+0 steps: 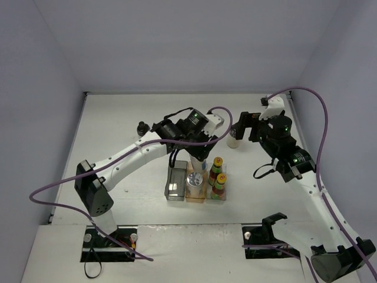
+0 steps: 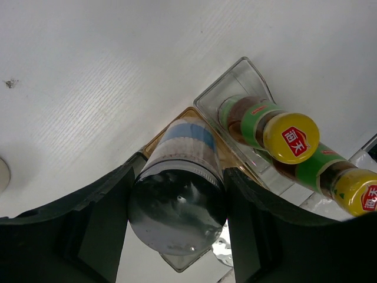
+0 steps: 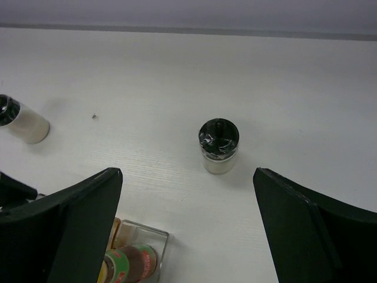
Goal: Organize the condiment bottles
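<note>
My left gripper (image 2: 177,203) is shut on a pale silver-capped bottle (image 2: 179,177), whose lower end is down in the amber bin (image 2: 187,111). In the top view this gripper (image 1: 198,158) is over the amber bin (image 1: 196,197), where another silver-capped bottle (image 1: 194,180) stands. Two dark bottles with yellow-red caps (image 1: 218,164) (image 1: 221,180) stand in the clear bin (image 2: 241,73). My right gripper (image 3: 187,177) is open and empty, and a pale black-capped bottle (image 3: 218,147) stands upright beyond it. The other black-capped bottle (image 3: 20,121) (image 1: 141,127) stands far left.
An empty grey bin (image 1: 175,184) sits left of the amber bin; the three bins are side by side. The clear bin's corner (image 3: 154,234) shows in the right wrist view. White walls close the table at back and sides.
</note>
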`<action>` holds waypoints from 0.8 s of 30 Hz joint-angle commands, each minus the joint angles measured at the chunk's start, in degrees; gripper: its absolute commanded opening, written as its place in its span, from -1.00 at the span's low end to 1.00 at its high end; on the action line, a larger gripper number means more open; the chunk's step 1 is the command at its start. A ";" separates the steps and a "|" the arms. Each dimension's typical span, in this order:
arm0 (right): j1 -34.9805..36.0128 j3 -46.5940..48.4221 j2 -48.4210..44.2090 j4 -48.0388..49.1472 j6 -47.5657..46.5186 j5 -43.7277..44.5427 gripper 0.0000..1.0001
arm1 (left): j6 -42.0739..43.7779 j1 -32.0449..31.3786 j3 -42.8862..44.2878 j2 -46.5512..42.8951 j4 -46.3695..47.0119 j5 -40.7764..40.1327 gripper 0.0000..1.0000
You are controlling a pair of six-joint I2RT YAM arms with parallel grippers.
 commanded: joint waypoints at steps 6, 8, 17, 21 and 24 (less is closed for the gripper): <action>-2.27 -1.41 -0.51 3.19 2.36 0.99 1.00 | -0.89 -1.01 1.54 -2.02 2.33 -0.14 -1.00; -2.36 -1.50 -0.69 3.19 2.27 1.08 1.00 | -1.16 -1.27 2.15 -1.58 0.75 -0.05 -1.00; -2.45 -2.20 -0.69 3.98 2.36 1.43 1.00 | -1.07 -1.89 2.33 -1.76 -2.16 -3.22 -1.00; -2.53 -2.38 -0.42 4.25 2.54 1.52 1.00 | -1.07 -1.89 0.58 -1.23 -0.05 -2.69 -1.00; -2.71 -2.64 -0.16 4.42 2.62 1.78 1.00 | -1.07 -1.89 -0.04 -0.27 1.79 -2.42 -0.83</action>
